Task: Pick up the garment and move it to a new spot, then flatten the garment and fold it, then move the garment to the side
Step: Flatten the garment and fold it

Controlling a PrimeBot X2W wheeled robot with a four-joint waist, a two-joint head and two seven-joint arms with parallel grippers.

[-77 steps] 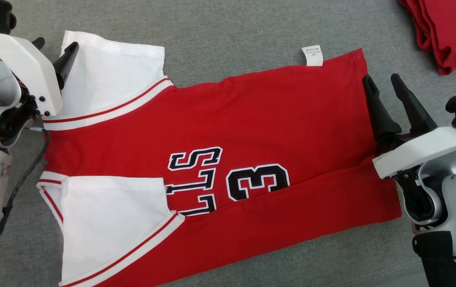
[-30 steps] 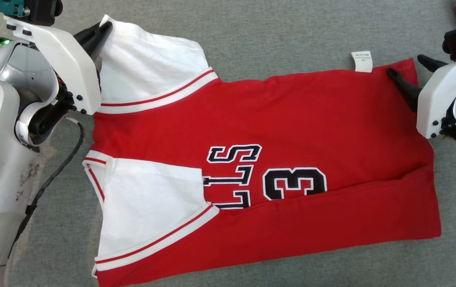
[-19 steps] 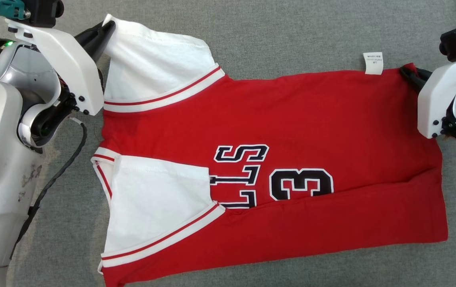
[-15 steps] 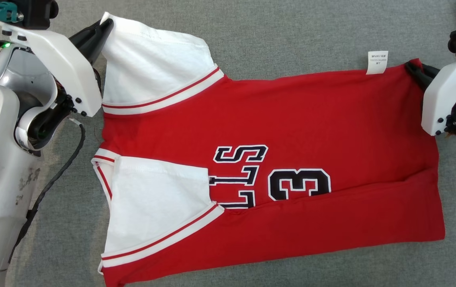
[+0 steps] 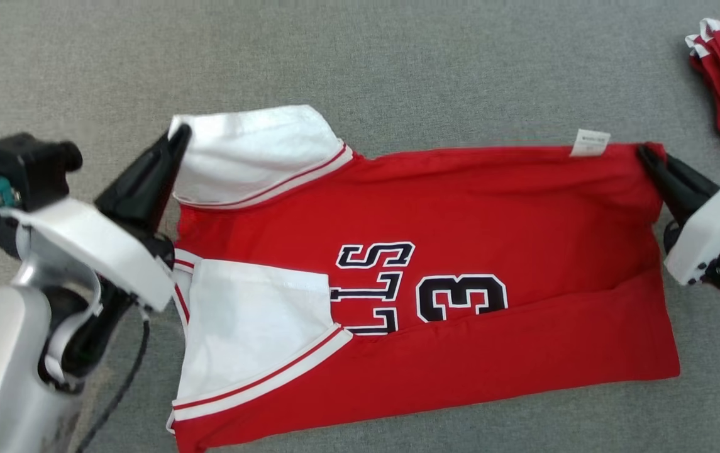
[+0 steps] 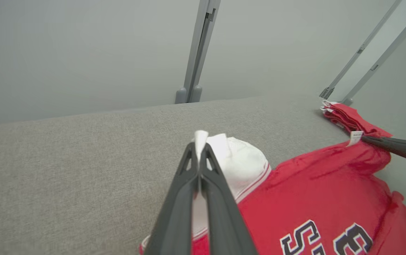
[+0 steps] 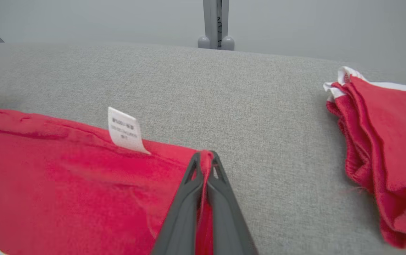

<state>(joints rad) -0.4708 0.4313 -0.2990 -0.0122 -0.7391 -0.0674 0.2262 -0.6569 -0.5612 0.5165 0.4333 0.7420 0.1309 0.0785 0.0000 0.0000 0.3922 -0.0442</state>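
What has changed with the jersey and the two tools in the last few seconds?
The right tool, open before, moved to the jersey's far hem corner and shut on it. The far edge and white sleeve now look lifted. The left tool has also shut on the sleeve corner; the near half lies flat as before.

My head camera looks steeply down on the tabletop (image 5: 397,56). Each wrist camera sits low and close: one sights along my left pincer (image 6: 199,148) toward the far right, the other along my right pincer (image 7: 205,157) straight to the far edge. All share the shirt (image 5: 492,207) and its tag (image 5: 589,143).
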